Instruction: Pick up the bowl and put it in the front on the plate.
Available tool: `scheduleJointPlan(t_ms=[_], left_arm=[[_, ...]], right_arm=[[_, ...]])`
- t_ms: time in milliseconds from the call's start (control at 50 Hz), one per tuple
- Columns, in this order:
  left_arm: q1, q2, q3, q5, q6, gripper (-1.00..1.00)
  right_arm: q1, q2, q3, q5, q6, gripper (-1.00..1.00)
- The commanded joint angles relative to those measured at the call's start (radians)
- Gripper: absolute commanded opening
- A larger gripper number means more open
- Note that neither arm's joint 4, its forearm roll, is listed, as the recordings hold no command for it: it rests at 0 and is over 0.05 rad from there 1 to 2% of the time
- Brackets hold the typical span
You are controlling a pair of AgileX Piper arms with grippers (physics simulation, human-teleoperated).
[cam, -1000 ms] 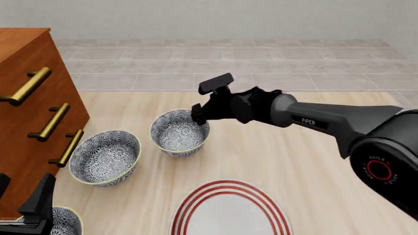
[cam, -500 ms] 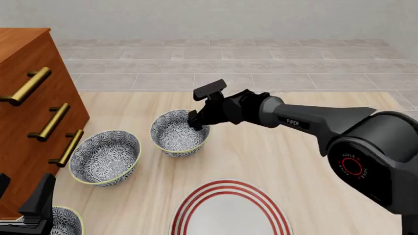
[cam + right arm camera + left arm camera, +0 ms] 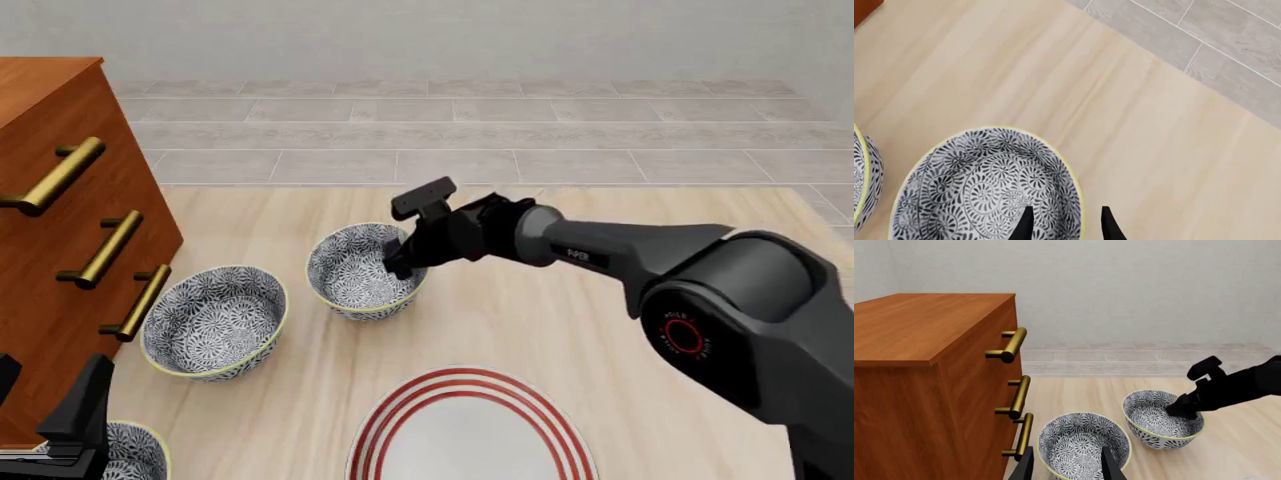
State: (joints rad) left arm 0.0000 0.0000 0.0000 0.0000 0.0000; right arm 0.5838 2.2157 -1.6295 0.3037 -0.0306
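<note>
Pale wood grain covers the table (image 3: 561, 310), and on it the bowl (image 3: 364, 270) sits upright at about 11 o'clock from the plate (image 3: 470, 425), well apart from it. The right gripper (image 3: 399, 262) reaches down at the bowl's right-hand rim; in the right wrist view its 2 fingers (image 3: 1023, 225) stand a little apart, straddling the thin yellow rim, 1 inside the patterned wall and 1 outside, with a gap to the rim visible on both sides (whether the pads touch the wall below the frame's edge cannot be told). The right arm's dark forearm carries small white lettering, too small here to read surely, and its shoulder joint shows a red ring with tiny text that is likewise illegible. A 2nd bowl (image 3: 214, 322) of the same floral pattern sits at 8 o'clock from the first, just beside the wooden dresser (image 3: 60, 200) with its 3 brass handles (image 3: 110, 248). A 3rd bowl (image 3: 134, 450) peeks in at the front view's lower left, beside the left gripper (image 3: 1066, 465), whose fingers stand spread with nothing between them, hovering near the 2nd bowl.
</note>
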Motion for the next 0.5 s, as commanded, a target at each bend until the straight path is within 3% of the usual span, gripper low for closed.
scheduleJointPlan(t_ms=[20,340,360,500], left_arm=[[0.0,0.0,0.0,0.0,0.0,1.0],[0.0,0.0,0.0,0.0,0.0,1.0],[0.0,0.0,0.0,0.0,0.0,1.0],[0.0,0.0,0.0,0.0,0.0,1.0]], right_arm=[[-0.002,0.02,-0.005,0.0,-0.001,1.0],[0.009,0.032,0.001,-0.002,0.012,1.0],[0.008,0.031,-0.001,-0.001,0.012,-1.0],[0.005,0.029,-0.002,-0.003,0.005,-1.0]])
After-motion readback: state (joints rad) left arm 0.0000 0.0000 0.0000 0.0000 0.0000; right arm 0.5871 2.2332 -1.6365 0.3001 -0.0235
